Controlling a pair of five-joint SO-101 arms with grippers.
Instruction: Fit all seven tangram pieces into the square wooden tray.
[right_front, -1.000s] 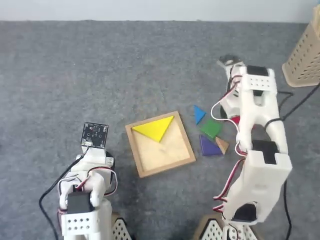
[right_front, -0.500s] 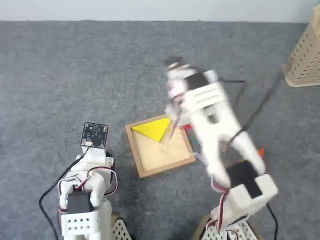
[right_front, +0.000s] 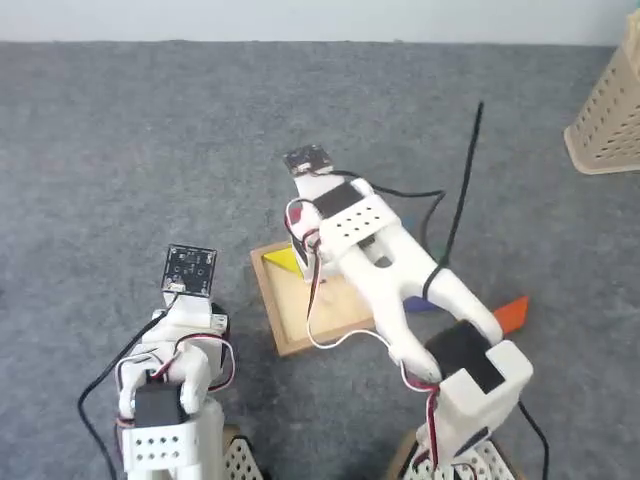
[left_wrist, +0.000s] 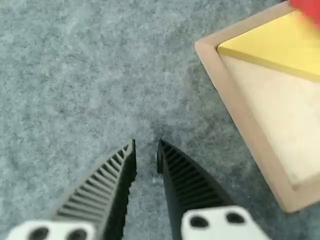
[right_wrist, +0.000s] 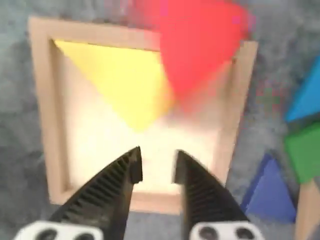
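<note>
My right gripper (right_wrist: 156, 160) has its jaws a narrow gap apart with nothing between them. The red triangle (right_wrist: 197, 45) shows just ahead of the tips as a smear over the tray's far corner, lapping the rim and an edge of the yellow triangle (right_wrist: 120, 80). I cannot tell whether it has come to rest or is in the air. A second ago this arm was out to the right over the loose pieces with red showing at its tip. Half a second ago it was mid-swing, and now it hangs over the tray (right_front: 275, 320). So I read this as the carry done and the red just let go, but not seated, since it sits across the rim instead of flat in the open half beside the yellow. It will likely need a nudge inward. The green piece (right_wrist: 305, 155) and a blue triangle (right_wrist: 270, 195) wait on the carpet just beside the tray, and an orange piece (right_front: 508, 313) lies farther out past the arm. My left gripper (left_wrist: 146, 155) has not moved in that second. It hovers over bare carpet near the tray's corner, jaws a slit apart and holding nothing.
</note>
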